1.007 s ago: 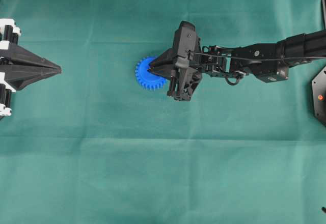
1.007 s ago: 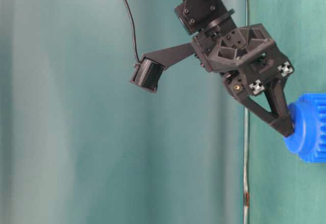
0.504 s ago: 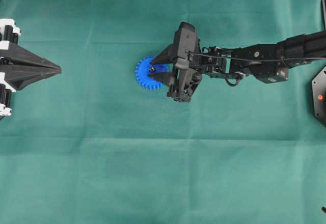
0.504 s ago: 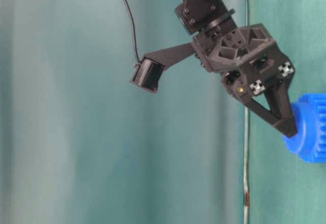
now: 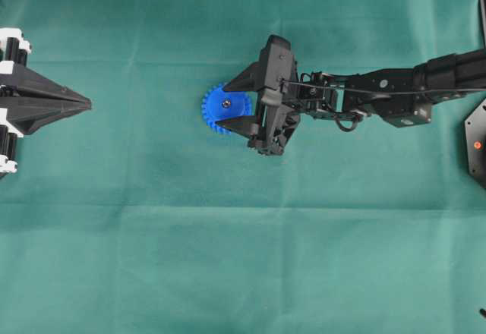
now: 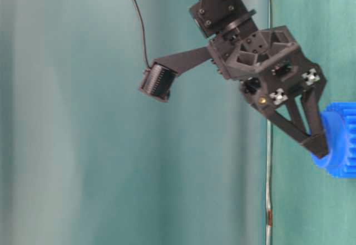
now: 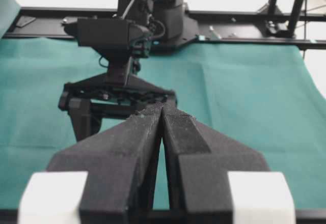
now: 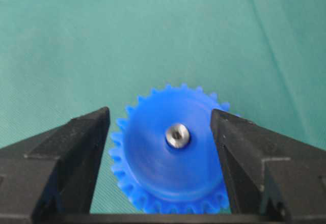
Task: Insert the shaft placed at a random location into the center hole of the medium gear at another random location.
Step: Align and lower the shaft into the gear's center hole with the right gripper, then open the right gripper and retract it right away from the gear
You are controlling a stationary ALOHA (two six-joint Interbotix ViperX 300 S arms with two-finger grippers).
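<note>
Overhead view: medium gear (image 5: 225, 108) lies flat on the green cloth (image 5: 228, 258), a little above and left of mid-table. The shaft (image 5: 226, 104) shows as a small shiny dot at the gear's middle, seated in the center hole. Right gripper (image 5: 235, 107) reaches in from the right and sits over the gear's right half, its two fingers spread, one above the shaft and one below, neither touching it; it holds nothing. Left gripper (image 5: 85, 105) sits at the table's left edge, well apart from the gear, fingers drawn to a single point.

Table-level view: only the gear's left part (image 6: 336, 140) is in frame at the right edge. Right gripper (image 6: 321, 136) angles down onto it, its near fingertip (image 6: 318, 143) overlapping the gear's raised hub. Contact cannot be told from here.

Left wrist view: left gripper (image 7: 163, 113) fingers meet at the tips, nothing between them. The right arm (image 7: 119, 35) stands beyond; the gear is hidden.

Right wrist view: gear (image 8: 173, 158) centred between the two black fingers (image 8: 71, 152), which stand wide, clear of the hub on the left, the right finger overlapping its edge. Shaft (image 8: 177, 135) stands end-on in the gear's middle, filling the hole.
</note>
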